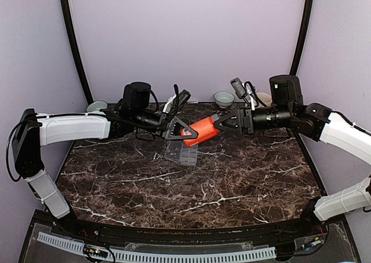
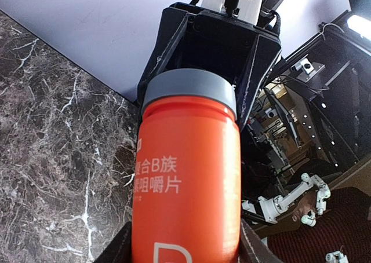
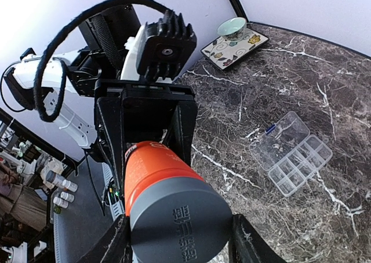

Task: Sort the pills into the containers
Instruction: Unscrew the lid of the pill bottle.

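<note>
- The left arm reaches in level from the left, and the left gripper is clamped on the body of the orange bottle; its fingers press the bottle's sides
- The right arm reaches in from the right, facing the other, and the right gripper is closed around the grey cap
- The bottle lies tilted between the two grippers, above the table, its cap end slightly higher
- The organiser box lies on the table just below the bottle, with its clear lid folded open beside the compartments
- The table is dark brown marble with white veins
- A pale bowl stands at the far edge, and another bowl at the far left
- Lilac walls close in the table at the back and sides
</note>
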Available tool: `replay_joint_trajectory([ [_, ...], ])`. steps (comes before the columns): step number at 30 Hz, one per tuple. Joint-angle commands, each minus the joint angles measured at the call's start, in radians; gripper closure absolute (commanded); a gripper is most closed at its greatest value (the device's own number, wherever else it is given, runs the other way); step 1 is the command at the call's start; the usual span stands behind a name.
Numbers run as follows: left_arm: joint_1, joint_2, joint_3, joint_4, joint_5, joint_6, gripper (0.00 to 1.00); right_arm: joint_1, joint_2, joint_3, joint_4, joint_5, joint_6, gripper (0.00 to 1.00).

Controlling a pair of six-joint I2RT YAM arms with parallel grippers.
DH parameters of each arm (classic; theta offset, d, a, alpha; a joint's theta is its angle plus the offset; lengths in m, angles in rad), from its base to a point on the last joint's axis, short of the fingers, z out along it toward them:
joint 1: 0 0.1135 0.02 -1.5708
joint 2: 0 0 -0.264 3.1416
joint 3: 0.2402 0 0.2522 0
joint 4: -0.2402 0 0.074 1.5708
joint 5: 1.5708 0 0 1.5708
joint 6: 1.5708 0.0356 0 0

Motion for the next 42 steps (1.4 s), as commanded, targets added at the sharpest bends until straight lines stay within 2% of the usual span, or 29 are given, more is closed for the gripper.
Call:
replay_joint_trajectory([
  [1, 0.046, -0.030, -0.049, 0.294, 0.156, -0.220, 1.00, -0.016, -0.021, 0.008, -0.102, 0.150, -0.091, 1.00],
  [3, 0.051, -0.023, -0.058, 0.350, 0.172, -0.267, 1.00, -0.016, -0.025, 0.011, -0.111, 0.158, -0.103, 1.00],
  [7, 0.051, -0.012, -0.043, 0.348, 0.186, -0.267, 1.00, -0.015, -0.016, 0.031, -0.131, 0.158, -0.117, 0.99],
  [10, 0.052, -0.005, -0.033, 0.345, 0.188, -0.261, 1.00, -0.016, -0.005, 0.048, -0.140, 0.155, -0.112, 0.92],
  [12, 0.052, -0.001, -0.024, 0.334, 0.190, -0.249, 1.00, -0.016, 0.002, 0.062, -0.144, 0.142, -0.107, 0.82],
  [15, 0.052, 0.005, -0.016, 0.333, 0.195, -0.244, 1.00, -0.016, 0.010, 0.084, -0.142, 0.117, -0.088, 0.58],
  [17, 0.052, 0.007, -0.014, 0.335, 0.198, -0.242, 1.00, -0.016, 0.014, 0.090, -0.138, 0.108, -0.075, 0.45],
  [19, 0.052, 0.011, -0.010, 0.334, 0.199, -0.236, 1.00, -0.016, 0.021, 0.101, -0.137, 0.097, -0.063, 0.36],
  [23, 0.052, 0.017, -0.006, 0.329, 0.203, -0.226, 1.00, -0.016, 0.029, 0.116, -0.129, 0.073, -0.034, 0.26],
  [30, 0.051, 0.019, 0.002, 0.278, 0.207, -0.185, 1.00, -0.017, 0.042, 0.131, -0.104, 0.054, 0.008, 0.21],
  [37, 0.051, -0.015, 0.066, -0.073, 0.079, 0.127, 1.00, -0.024, 0.067, 0.155, -0.007, 0.011, 0.190, 0.21],
  [42, 0.049, -0.046, 0.078, -0.187, -0.032, 0.262, 1.00, -0.031, 0.125, 0.207, 0.018, -0.037, 0.337, 0.20],
])
